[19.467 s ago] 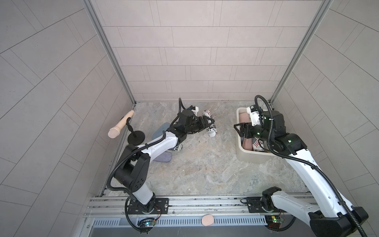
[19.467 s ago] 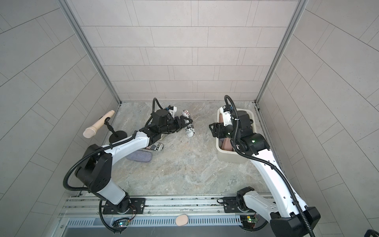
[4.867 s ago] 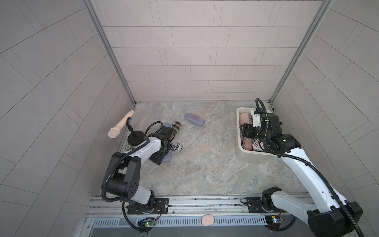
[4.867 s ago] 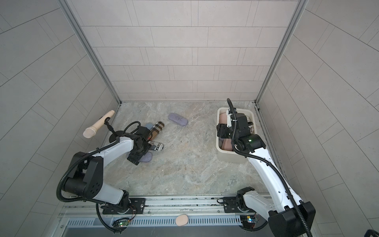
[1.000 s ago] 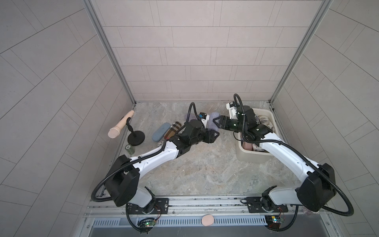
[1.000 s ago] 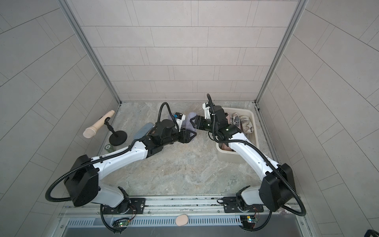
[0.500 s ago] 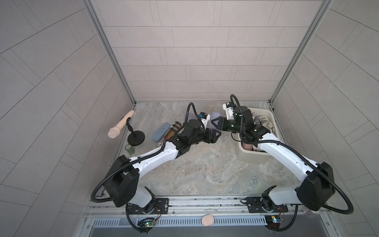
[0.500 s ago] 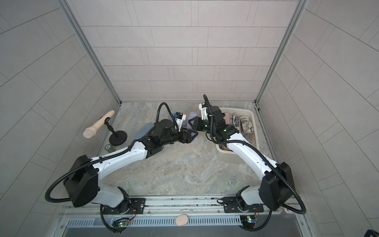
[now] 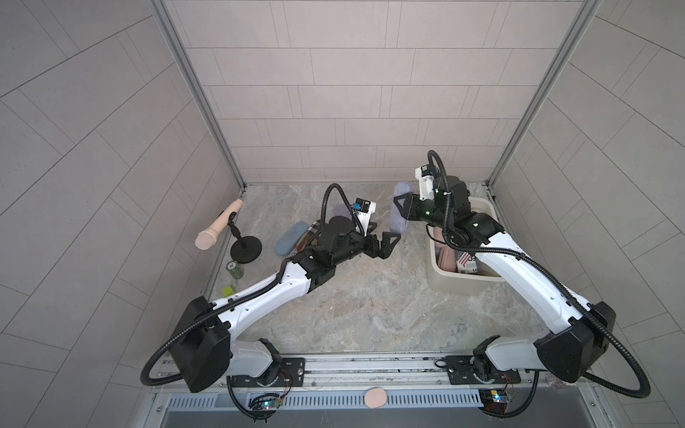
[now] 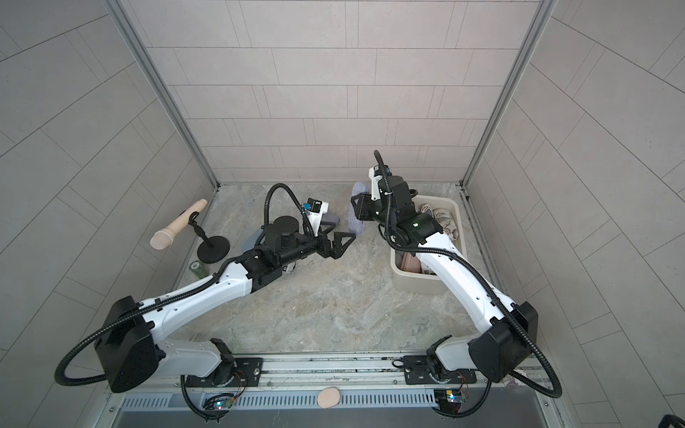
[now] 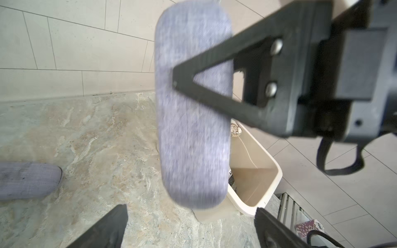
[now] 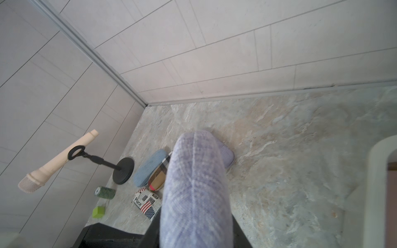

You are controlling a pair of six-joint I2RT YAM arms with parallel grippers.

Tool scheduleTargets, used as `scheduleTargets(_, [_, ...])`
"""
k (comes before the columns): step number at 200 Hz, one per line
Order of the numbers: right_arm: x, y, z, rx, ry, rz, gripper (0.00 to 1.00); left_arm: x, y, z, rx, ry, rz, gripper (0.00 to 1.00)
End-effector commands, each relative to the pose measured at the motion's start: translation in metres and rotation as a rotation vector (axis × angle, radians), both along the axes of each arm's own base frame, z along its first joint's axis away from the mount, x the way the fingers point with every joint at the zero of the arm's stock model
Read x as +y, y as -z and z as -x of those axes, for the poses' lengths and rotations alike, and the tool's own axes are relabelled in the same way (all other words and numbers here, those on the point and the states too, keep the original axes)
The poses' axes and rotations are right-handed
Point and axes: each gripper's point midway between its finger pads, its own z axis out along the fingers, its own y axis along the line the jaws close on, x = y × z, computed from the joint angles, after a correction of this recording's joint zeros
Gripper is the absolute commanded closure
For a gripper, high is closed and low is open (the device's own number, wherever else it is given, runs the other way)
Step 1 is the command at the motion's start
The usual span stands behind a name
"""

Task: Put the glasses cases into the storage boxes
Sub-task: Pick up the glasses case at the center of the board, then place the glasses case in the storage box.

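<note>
Lavender fabric glasses case (image 9: 397, 224) sits clamped between the fingers of the right gripper (image 9: 399, 207), off the table beside the cream tub (image 9: 463, 287), while the left gripper (image 9: 384, 246) has its fingers spread wide and empty just short of it.

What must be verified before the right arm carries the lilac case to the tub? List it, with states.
1. Right gripper grip on lilac case: ok, jaws shut on it.
2. Left gripper clear: ok, jaws wide open, not touching the case.
3. Case above storage tub: not ok, it hangs beside the tub, over the table.
4. Free room in tub: ok, bare floor shows at one end.
5. Grip firmness: cannot tell.
</note>
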Motion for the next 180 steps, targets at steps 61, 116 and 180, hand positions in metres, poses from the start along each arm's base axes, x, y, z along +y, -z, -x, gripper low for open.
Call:
scheduleTargets(61, [-0.118,-0.019,0.026,-0.015,0.284,0.278,0.80,0.064,0.019,-0.040,0.024,-0.435,-0.140,0.00])
scheduleTargets(116, [-0.220,0.029,0.079,0.155,0.565,0.488,0.80,0.082,0.030,-0.050,0.059,-0.533,-0.213,0.00])
scheduleTargets(180, [-0.265,0.086,0.110,0.313,0.722,0.668,0.80,0.081,0.035,-0.051,0.079,-0.534,-0.211,0.00])
